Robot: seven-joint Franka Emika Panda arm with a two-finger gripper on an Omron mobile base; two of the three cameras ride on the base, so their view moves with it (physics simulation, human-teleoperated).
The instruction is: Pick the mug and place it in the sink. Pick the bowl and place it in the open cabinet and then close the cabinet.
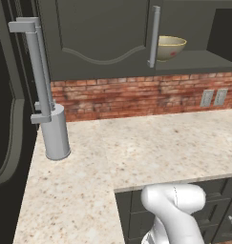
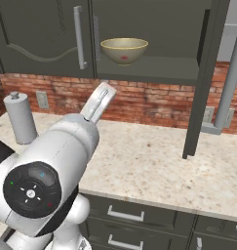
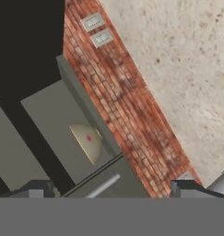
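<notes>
Both dark fingertips (image 3: 37, 188) sit far apart at the bottom of the hand view, and nothing is between them, so the gripper (image 3: 113, 189) is open. It looks at the cabinet (image 3: 62, 124) from the side.

The bowl (image 2: 124, 50) sits on the shelf inside the cabinet. It is tan with a pale rim and a small red spot. One cabinet door (image 2: 207, 78) stands wide open, with its long silver handle (image 2: 229, 88) sticking out. The other door is shut. Below is a red brick wall (image 1: 146, 95) and a speckled counter (image 1: 136, 147). A grey roll holder (image 1: 55, 131) stands on the counter.
</notes>
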